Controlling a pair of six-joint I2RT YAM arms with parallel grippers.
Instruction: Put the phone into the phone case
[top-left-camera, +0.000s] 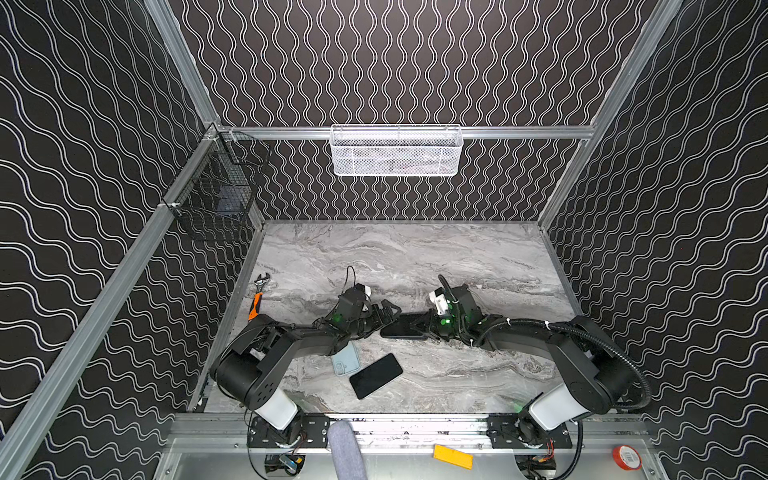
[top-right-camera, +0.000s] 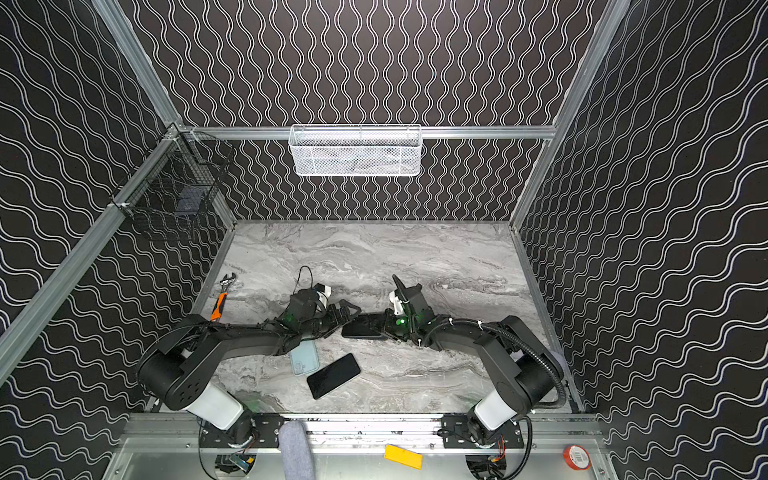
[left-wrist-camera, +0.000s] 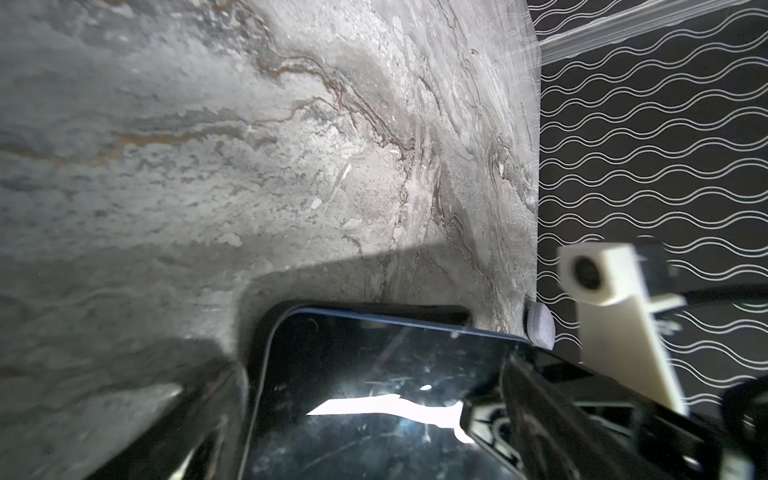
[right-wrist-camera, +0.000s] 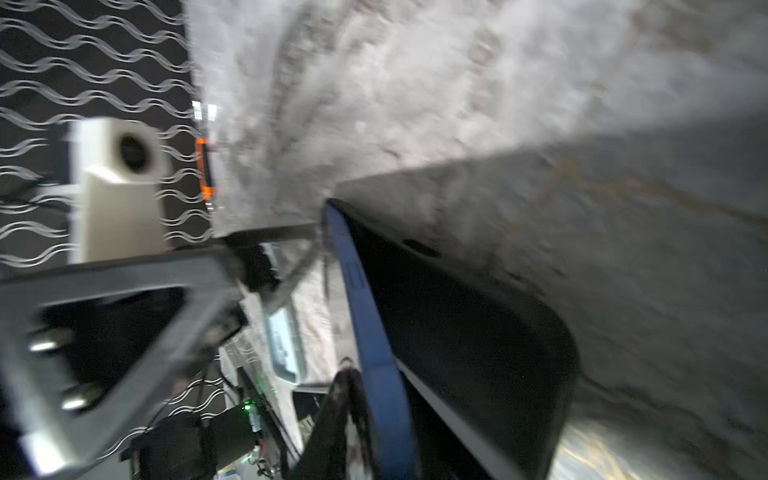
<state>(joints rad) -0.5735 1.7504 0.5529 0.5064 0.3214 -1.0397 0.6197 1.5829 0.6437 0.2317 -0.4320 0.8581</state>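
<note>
Mid-table, with left gripper (top-left-camera: 388, 321) splayed astride phone (left-wrist-camera: 374, 374) and hold of right gripper (top-left-camera: 428, 326) unclear, seat edges evenly into phone case (left-wrist-camera: 374, 308).

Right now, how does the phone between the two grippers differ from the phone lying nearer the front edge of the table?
The middle phone lies crosswise with the right gripper at its end; the front phone lies diagonally, no gripper at it. The middle phone shows a blue side edge in the right wrist view; the front phone looks all black. Both are dark, flat slabs.
</note>
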